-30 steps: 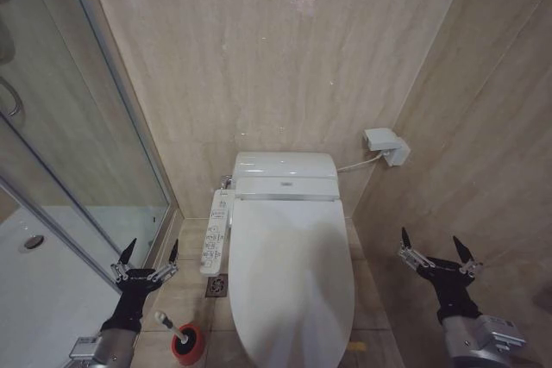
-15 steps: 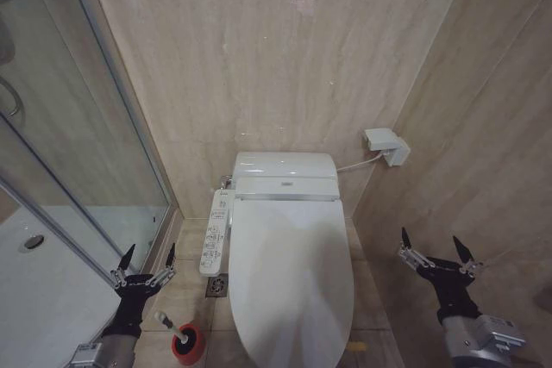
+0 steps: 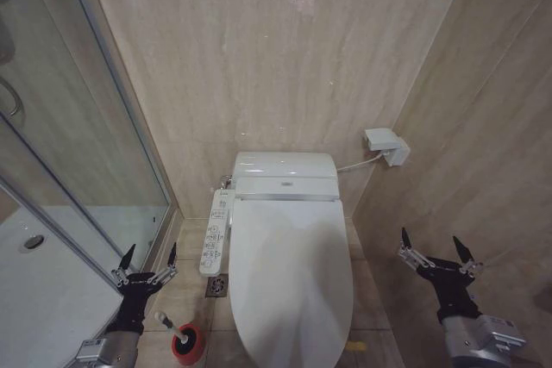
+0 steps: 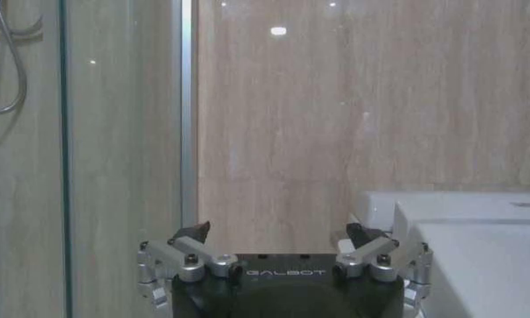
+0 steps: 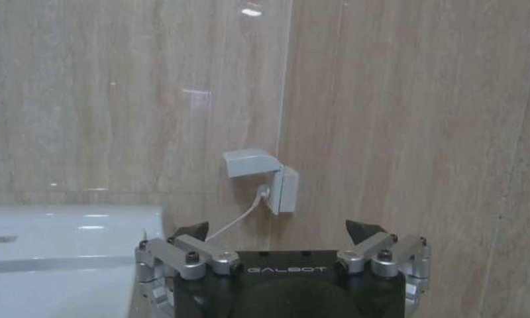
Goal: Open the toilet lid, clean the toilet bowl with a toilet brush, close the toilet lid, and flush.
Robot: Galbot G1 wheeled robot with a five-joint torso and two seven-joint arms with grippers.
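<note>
Now the left gripper [image 3: 150, 257] sits slightly lower than before, spread wide.

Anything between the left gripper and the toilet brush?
Nothing visible. The left gripper hangs open above the floor beside the shower glass, and the toilet brush stands in its red cup just below it, handle free. The toilet lid is down.

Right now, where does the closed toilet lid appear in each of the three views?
Head view: the toilet lid lies closed at lower centre.
Left wrist view: the toilet lid is the white surface beside the left gripper.
Right wrist view: the toilet lid is beside the right gripper.
Shared landmark: the white rear housing behind it.
</note>
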